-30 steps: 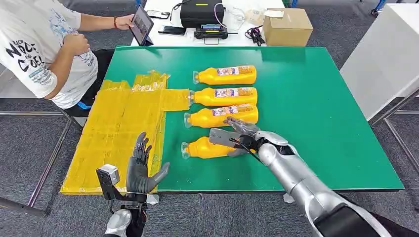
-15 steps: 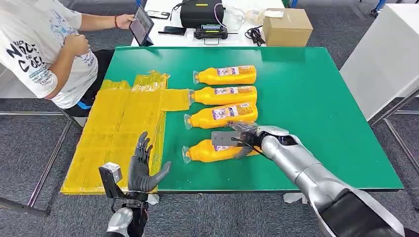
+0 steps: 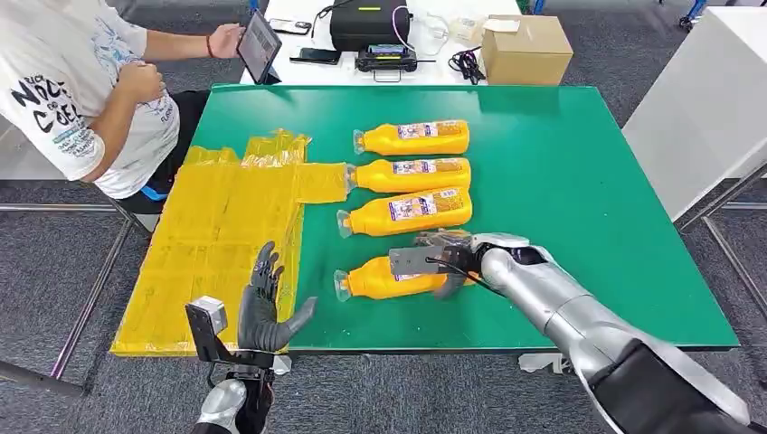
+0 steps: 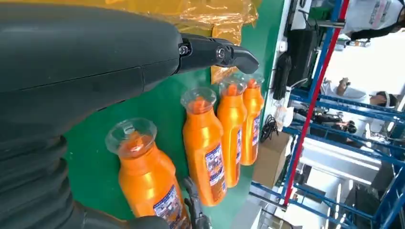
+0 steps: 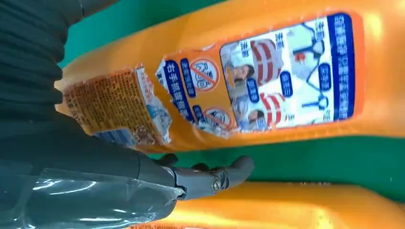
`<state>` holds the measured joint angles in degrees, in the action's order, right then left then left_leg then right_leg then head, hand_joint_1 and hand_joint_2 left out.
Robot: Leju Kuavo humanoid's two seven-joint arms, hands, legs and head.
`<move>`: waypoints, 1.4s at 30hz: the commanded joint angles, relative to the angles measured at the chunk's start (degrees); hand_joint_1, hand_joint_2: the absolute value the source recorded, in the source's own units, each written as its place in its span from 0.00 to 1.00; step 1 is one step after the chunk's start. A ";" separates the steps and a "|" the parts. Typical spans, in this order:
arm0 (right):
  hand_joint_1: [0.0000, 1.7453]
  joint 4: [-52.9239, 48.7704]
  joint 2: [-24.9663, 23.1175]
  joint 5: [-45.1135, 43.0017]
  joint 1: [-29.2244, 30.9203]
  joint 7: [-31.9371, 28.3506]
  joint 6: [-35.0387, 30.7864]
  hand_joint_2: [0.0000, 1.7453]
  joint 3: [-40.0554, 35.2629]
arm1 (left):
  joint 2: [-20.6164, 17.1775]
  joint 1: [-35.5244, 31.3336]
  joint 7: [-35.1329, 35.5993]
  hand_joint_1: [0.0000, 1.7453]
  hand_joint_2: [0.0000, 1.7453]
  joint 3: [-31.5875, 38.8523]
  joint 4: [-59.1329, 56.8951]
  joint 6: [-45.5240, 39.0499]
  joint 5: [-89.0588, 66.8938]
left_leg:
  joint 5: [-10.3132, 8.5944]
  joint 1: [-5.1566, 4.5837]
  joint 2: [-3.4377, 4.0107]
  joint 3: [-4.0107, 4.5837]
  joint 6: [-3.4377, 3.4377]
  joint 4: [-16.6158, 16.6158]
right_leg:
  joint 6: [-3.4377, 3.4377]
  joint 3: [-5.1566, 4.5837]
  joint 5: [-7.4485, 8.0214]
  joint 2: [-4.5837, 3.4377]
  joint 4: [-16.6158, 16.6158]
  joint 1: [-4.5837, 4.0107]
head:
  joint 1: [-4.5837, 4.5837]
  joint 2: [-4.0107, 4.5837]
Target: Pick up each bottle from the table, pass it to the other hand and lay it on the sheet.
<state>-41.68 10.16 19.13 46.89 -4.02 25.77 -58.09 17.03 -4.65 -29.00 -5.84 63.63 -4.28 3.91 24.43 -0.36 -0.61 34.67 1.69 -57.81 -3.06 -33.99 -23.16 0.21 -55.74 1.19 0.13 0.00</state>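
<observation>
1. At the lower left of the head view, the left hand (image 3: 262, 312) hangs off the table's near edge with fingers spread, holding nothing.
2. Lower centre, the right hand (image 3: 440, 260) lies over the nearest bottle (image 3: 380, 278); its fingers drape the bottle, but they have not clenched.
3. Beyond it, three more bottles (image 3: 406, 211) lie in a row on the green table (image 3: 579, 181).
4. At left, the yellow sheet (image 3: 217, 235) carries no bottle, so the whole task seems left to do.
</observation>
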 commanded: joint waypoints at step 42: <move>1.00 -30.83 -3.77 0.20 -31.69 -10.93 -32.67 1.00 27.18 | -2.00 2.83 -1.13 0.00 1.00 1.56 5.43 -1.54 1.02 | 0.13 0.22 0.06 -0.39 -0.14 0.11 | 0.16 0.43 -0.07 -0.03 0.22 -0.23 | -0.02 0.00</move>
<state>-43.13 12.33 16.91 40.84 -7.00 5.60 -61.54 16.74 -4.71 -28.39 -7.34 62.40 -3.65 4.37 24.46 -0.31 -0.61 34.58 1.68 -57.81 -3.05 -33.88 -23.18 0.21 -55.74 1.15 0.11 0.00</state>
